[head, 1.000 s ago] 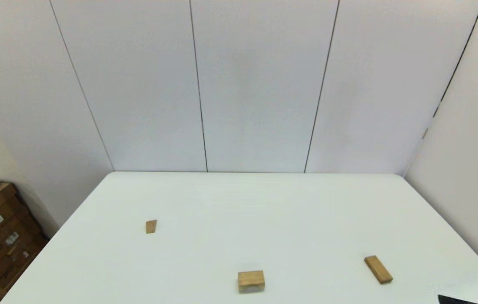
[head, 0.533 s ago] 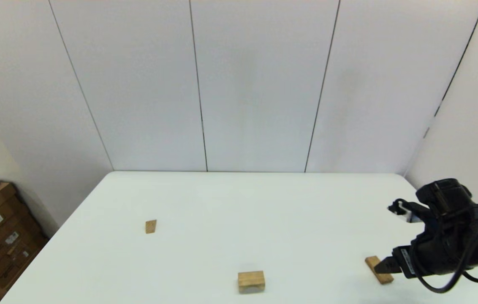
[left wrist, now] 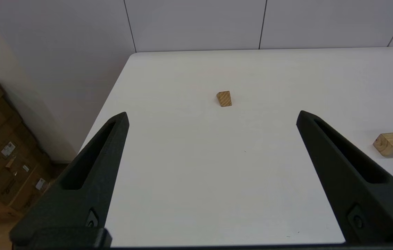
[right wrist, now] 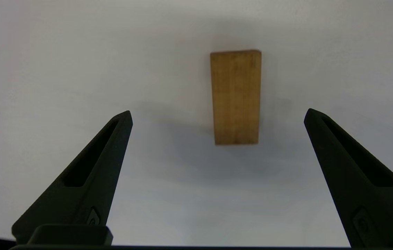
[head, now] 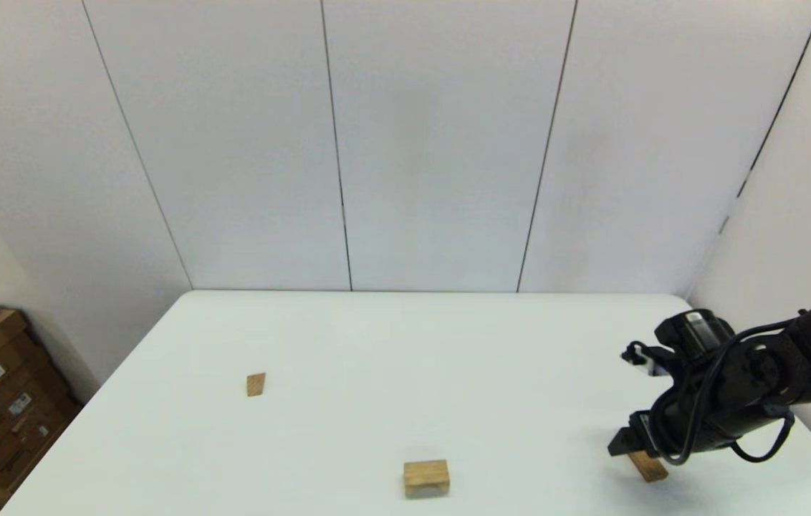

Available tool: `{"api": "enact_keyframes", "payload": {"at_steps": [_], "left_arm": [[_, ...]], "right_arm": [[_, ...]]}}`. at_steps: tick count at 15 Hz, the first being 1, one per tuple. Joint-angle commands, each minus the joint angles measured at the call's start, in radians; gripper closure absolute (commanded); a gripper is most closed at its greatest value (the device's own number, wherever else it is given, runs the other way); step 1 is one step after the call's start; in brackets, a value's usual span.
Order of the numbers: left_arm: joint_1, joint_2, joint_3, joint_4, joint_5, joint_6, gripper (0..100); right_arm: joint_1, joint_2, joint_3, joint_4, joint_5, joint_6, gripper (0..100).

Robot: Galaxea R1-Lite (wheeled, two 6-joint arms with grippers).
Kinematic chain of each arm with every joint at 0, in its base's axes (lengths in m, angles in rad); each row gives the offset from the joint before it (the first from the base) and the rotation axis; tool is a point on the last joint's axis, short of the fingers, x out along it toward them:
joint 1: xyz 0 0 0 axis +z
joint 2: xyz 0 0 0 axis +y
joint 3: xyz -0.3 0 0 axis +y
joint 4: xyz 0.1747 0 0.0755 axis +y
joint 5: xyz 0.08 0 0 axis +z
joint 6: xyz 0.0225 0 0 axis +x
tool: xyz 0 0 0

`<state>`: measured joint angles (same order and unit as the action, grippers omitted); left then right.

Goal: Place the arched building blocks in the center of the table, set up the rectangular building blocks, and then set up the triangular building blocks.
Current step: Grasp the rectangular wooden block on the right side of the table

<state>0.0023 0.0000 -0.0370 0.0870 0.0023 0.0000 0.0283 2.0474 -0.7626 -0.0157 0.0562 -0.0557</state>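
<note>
White table (head: 405, 344), white panelled wall (head: 434, 143)

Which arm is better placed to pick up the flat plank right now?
The right. The right gripper hangs open over the rectangular block, which lies flat on the table. The left gripper is parked far from it.

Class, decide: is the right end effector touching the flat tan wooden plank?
Apart. The right wrist view shows the flat tan wooden plank lying on the table beyond the open right end effector, with bare tabletop between its fingertips and it.
</note>
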Motion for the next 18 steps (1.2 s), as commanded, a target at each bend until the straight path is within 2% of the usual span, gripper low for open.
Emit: {"api": "enact_keyframes", "payload": {"at_steps": [1,18], "left_arm": [[0.001,0.002,0.000,0.000,0.001,0.000,0],[0.001,0.002,0.000,0.000,-0.001,0.000,0]], "right_arm": [[0.001,0.062,0.000,-0.039,-0.072,-0.007,0],[0.010,0.076,0.006,-0.043,-0.078,-0.007,0]]}}
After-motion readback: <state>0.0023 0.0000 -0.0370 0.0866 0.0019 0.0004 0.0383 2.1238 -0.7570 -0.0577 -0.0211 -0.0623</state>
